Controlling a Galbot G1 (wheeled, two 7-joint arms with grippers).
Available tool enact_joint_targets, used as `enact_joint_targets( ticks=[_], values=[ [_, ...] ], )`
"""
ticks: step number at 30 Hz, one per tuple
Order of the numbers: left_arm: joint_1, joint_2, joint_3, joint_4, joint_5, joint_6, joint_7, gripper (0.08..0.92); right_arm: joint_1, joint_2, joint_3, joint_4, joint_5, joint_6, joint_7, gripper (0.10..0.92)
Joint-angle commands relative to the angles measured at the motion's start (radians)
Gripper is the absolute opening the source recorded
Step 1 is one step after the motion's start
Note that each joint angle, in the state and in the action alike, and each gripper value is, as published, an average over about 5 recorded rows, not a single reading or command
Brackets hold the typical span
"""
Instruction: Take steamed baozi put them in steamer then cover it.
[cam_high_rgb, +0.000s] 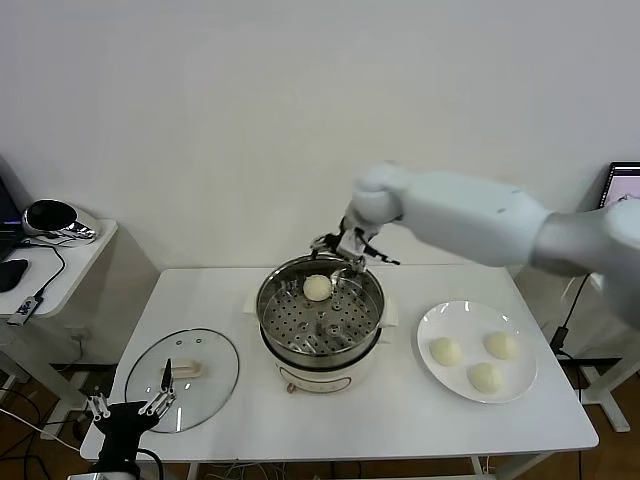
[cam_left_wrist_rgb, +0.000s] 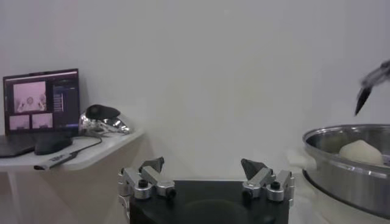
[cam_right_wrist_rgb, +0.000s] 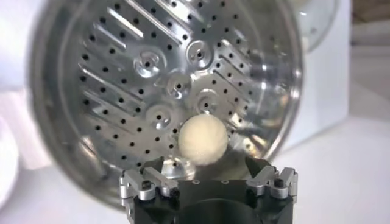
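Now the right gripper (cam_right_wrist_rgb: 210, 181) hangs jaws apart, one round cream-white dough bun (cam_right_wrist_rgb: 202, 139) directly beneath in the shiny perforated steel steamer (cam_right_wrist_rgb: 91, 73); left gripper (cam_left_wrist_rgb: 206, 180) idles apart.

My bench: white rectangular table (cam_high_rgb: 400, 420) against pale wall. Directly on it, three items in row. Toward my left, cover (cam_high_rgb: 183, 378) lying flat near front-left corner, cream handle up, rim close to table edge. Centre, white pot base (cam_high_rgb: 322, 375) carrying steamer (cam_high_rgb: 320, 312). Toward my right, white plate (cam_high_rgb: 432, 320) well apart from pot, three steamed baozi (cam_high_rgb: 446, 351) resting on it. Smaller white side table (cam_high_rgb: 60, 270) stands further to my left, holding dark gear and cables.
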Motion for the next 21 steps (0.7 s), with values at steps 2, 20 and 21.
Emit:
enact_joint_targets(
  ticks=[2,20,21],
  values=[
    [-0.005,0.012,0.005,-0.008,0.002,0.014,-0.003,0.823,0.134,-0.461,-0.066,0.399,0.209,-0.503,-0.025,0.823],
    [0.008,0.006,0.003,-0.021,0.023,0.02,-0.01,0.823,-0.395,-0.671,0.197,0.356,-0.049,-0.546,0.017,0.823],
    [0.009,0.006,0.001,-0.021,0.023,0.02,-0.01,0.823,-0.439,-0.664,0.236,0.338,-0.063,-0.539,0.016,0.823]
  ],
)
